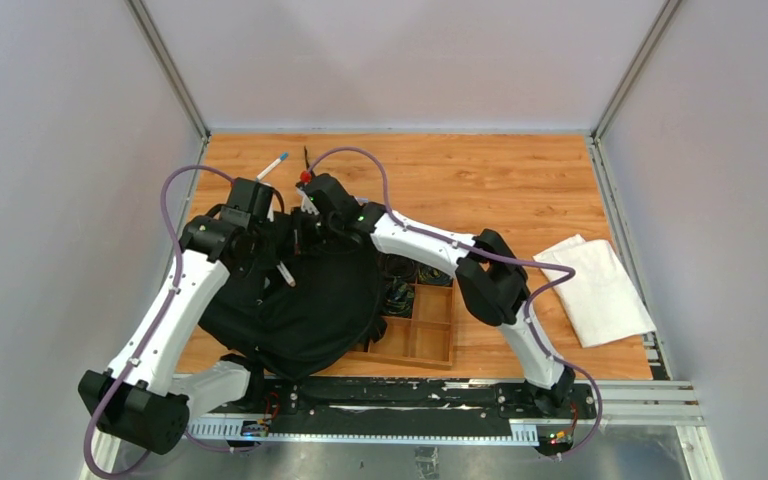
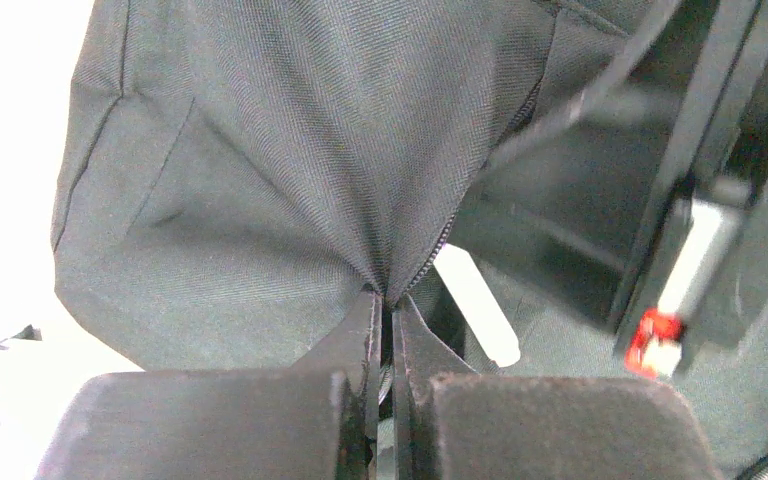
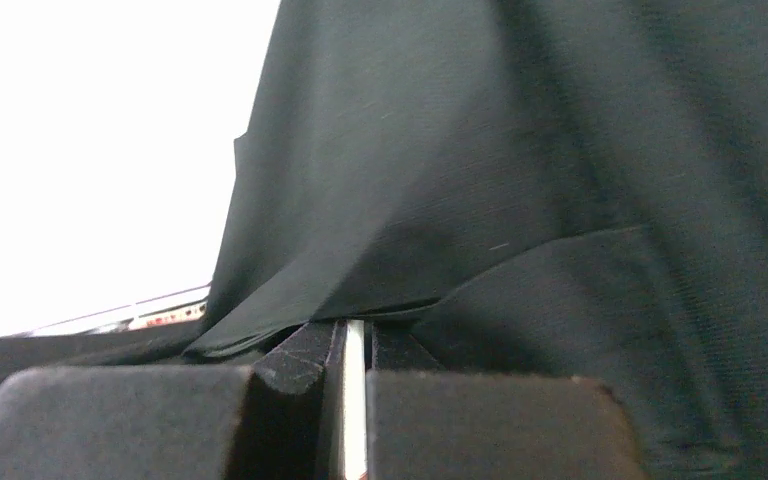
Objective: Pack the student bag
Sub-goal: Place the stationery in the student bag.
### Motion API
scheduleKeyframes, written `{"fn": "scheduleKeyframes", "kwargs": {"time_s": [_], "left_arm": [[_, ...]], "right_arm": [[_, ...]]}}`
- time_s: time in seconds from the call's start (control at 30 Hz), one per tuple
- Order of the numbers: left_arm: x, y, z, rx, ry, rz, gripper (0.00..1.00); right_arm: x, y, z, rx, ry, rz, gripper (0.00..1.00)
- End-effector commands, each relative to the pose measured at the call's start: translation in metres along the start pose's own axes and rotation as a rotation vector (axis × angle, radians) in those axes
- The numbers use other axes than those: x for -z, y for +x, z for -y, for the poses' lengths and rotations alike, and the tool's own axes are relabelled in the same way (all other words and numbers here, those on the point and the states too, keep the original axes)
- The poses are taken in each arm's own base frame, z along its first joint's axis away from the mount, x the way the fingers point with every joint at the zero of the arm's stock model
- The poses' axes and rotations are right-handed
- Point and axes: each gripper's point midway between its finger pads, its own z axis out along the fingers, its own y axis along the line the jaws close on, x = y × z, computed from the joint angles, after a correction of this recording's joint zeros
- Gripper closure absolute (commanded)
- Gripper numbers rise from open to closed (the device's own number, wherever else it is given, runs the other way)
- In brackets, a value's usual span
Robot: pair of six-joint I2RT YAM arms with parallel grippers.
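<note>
Spreading the mouth evenly matters: the student bag slumps against the wooden tray, and at its far edge your left gripper pinches the zipper seam while your right gripper seems clamped on a white marker. Pull gently.

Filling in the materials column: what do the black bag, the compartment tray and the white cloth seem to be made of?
Student bag: woven synthetic fabric, probably nylon or polyester, matte; a fine weave and soft folds show.
Compartment tray: apparently wood, tan, with thin dividers.
White cloth: a soft folded textile, possibly paper towel; too small to tell.
</note>
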Motion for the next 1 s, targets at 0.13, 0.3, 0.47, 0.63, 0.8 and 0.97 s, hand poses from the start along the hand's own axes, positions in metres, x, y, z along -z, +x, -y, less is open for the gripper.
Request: {"fn": "scheduleKeyframes", "kwargs": {"time_s": [0.13,0.3,0.47,0.63,0.8,0.97], "left_arm": [[0.011,-0.007,0.009,0.010,0.067,0.055,1.00],[0.007,0.000,0.010,0.009,0.075,0.032,1.00],[0.008,0.001,0.009,-0.001,0.071,0.034,1.00],[0.011,-0.001,0.006,-0.006,0.066,0.051,1.00],[0.009,-0.001,0.007,-0.006,0.064,0.043,1.00],[0.011,-0.003,0.007,0.008,0.062,0.052,1.00]], "right_arm": [[-0.016,-0.049,0.021,-0.157,0.015,0.151,1.00],[-0.024,-0.071,0.010,-0.196,-0.031,0.224,1.00],[-0.033,-0.077,0.008,-0.253,-0.066,0.254,1.00],[-0.038,-0.068,0.012,-0.254,-0.079,0.240,1.00],[-0.041,-0.052,0.020,-0.228,-0.055,0.225,1.00],[-0.043,-0.035,0.018,-0.191,-0.029,0.194,0.78]]}}
